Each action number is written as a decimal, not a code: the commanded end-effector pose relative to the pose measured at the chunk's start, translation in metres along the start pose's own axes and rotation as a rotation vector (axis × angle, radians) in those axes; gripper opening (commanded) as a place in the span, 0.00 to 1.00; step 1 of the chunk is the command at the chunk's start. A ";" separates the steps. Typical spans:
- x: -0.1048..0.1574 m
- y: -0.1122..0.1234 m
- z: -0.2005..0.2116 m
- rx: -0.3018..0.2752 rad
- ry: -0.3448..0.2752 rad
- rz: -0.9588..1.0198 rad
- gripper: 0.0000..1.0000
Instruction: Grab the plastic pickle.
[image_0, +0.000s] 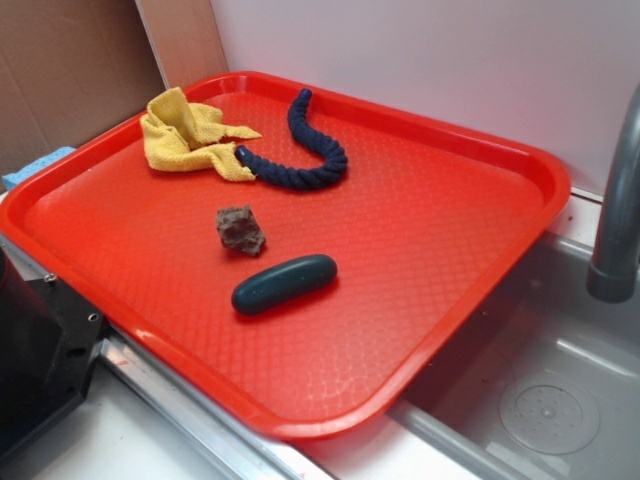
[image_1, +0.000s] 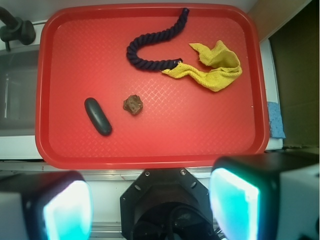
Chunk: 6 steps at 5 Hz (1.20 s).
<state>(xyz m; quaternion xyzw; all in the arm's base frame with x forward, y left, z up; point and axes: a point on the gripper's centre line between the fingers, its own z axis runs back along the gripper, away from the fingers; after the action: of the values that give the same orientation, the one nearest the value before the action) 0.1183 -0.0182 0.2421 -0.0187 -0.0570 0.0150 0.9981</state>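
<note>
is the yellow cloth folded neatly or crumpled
Crumpled. The yellow cloth lies bunched in uneven folds on the red tray, touching the rope's end.

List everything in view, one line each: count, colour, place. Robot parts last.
plastic pickle: 1, dark teal-green, front of tray, apart from the brown chunk
brown chunk: 1, brown, tray middle
rope: 1, dark blue, curved, back of tray, one end touching the cloth
cloth: 1, yellow, crumpled, back corner of tray
tray: 1, red, over the sink edge
sink: 1, grey, beside the tray
faucet: 1, grey, by the sink
gripper: 1, fingers wide apart, off the tray
</note>
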 end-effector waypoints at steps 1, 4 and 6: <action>0.000 0.000 0.000 0.000 0.000 0.000 1.00; 0.024 -0.049 -0.062 -0.043 -0.079 -0.136 1.00; 0.031 -0.070 -0.121 -0.105 -0.070 -0.182 1.00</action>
<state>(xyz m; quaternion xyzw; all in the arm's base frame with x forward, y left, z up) 0.1620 -0.0877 0.1181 -0.0585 -0.0759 -0.0720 0.9928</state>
